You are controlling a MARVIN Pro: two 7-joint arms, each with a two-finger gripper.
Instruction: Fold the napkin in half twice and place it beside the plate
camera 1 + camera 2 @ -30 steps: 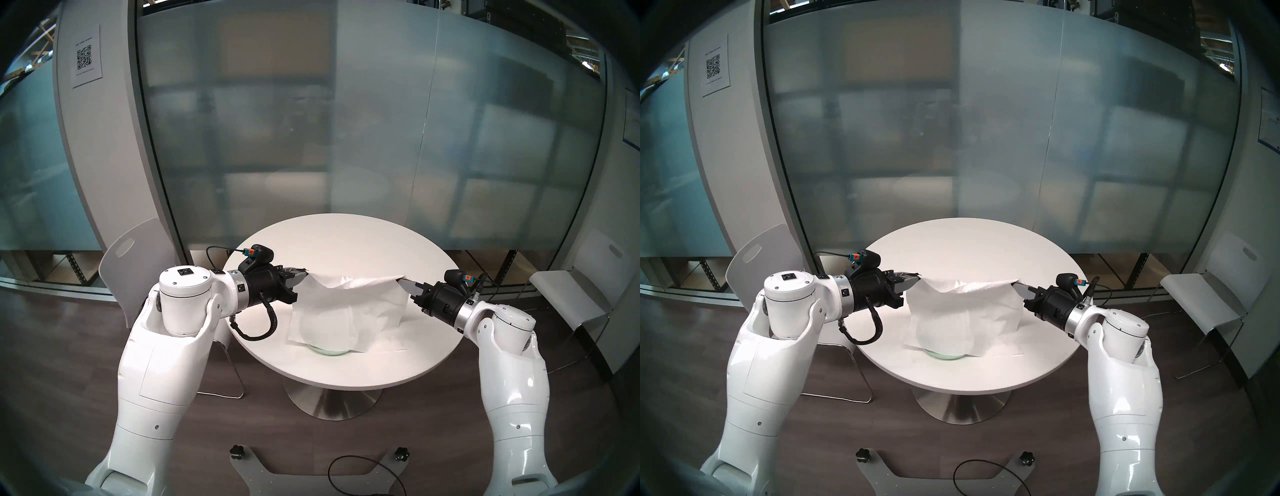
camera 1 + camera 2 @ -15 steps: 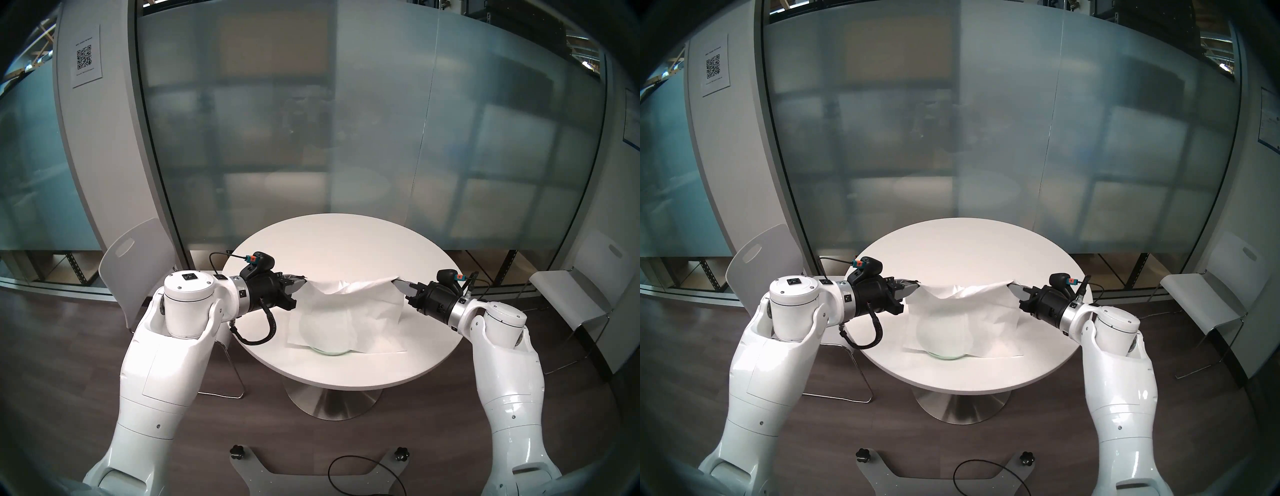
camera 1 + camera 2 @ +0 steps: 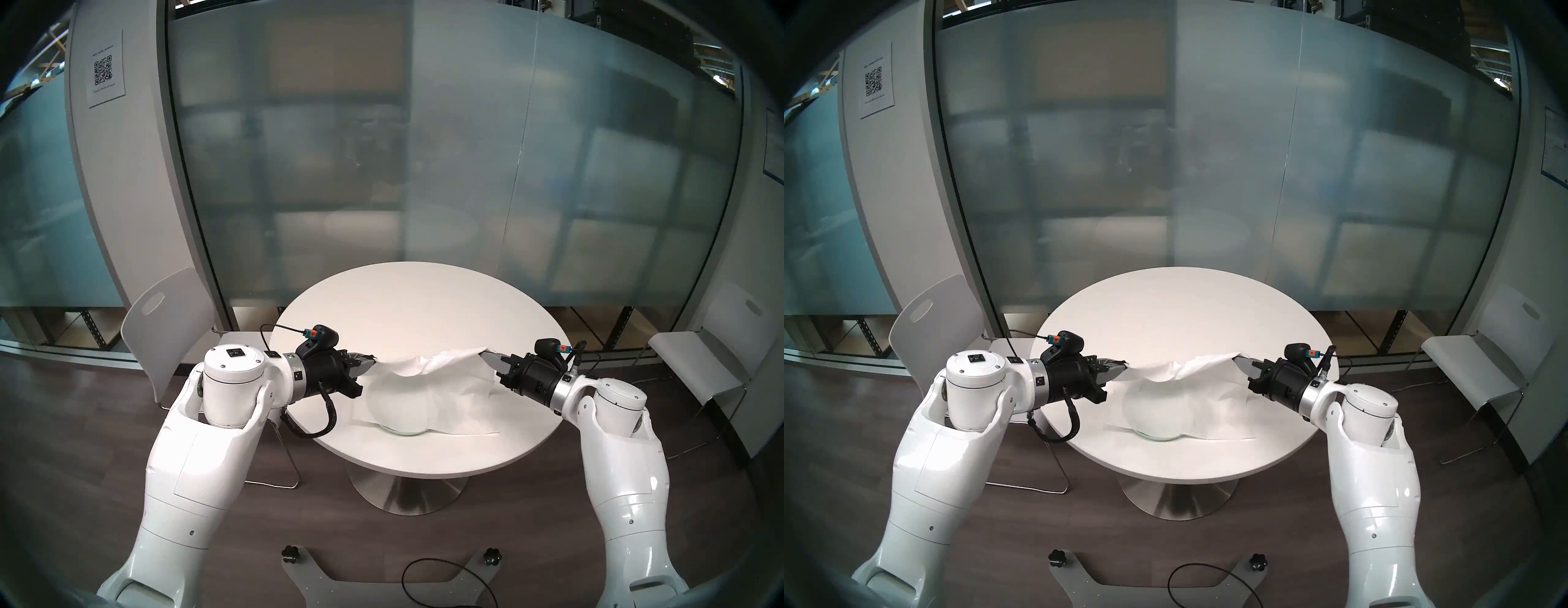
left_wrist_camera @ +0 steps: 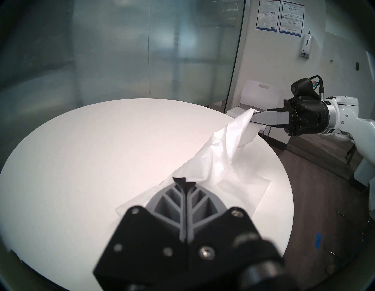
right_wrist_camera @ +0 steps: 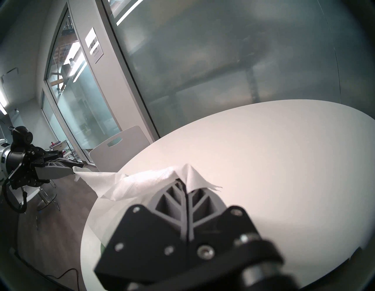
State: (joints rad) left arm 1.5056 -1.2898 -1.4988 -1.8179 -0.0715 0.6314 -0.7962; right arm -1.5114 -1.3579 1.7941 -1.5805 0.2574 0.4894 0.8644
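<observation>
1. Frosted glass panels point(image 3: 382, 170) curve behind a round white table point(image 3: 424, 305) on a steel pedestal point(image 3: 407, 492), with dark wood-look flooring below.
2. White chairs stand off the table's left edge point(image 3: 165, 322) and right edge point(image 3: 695, 365).
3. On the pillar at the upper left hangs a sheet with a QR code point(image 3: 104, 70).
4. At the table's left edge the left gripper point(image 3: 375, 361) has its jaws pressed together on one upper corner of the napkin point(image 3: 458, 382); in the left wrist view the grey fingers point(image 4: 172, 201) meet with the sheet pinched at their tips.
5. Toward the table's right edge the right gripper point(image 3: 483, 354) likewise has its jaws clamped on the opposite upper corner; the right wrist view shows paper bunched at its closed tips point(image 5: 185, 178).
6. Between the two grippers the held edge of the napkin sags in a crumpled ridge above the tabletop.
7. From that edge the sheet falls toward the table's near edge, and its lower part lies flat on the surface, reaching out to the right.
8. Under the napkin near the table's near edge sits the plate point(image 3: 403, 432), draped so that its dome shape shows through; only a pale green arc of rim peeks out at the front.
</observation>
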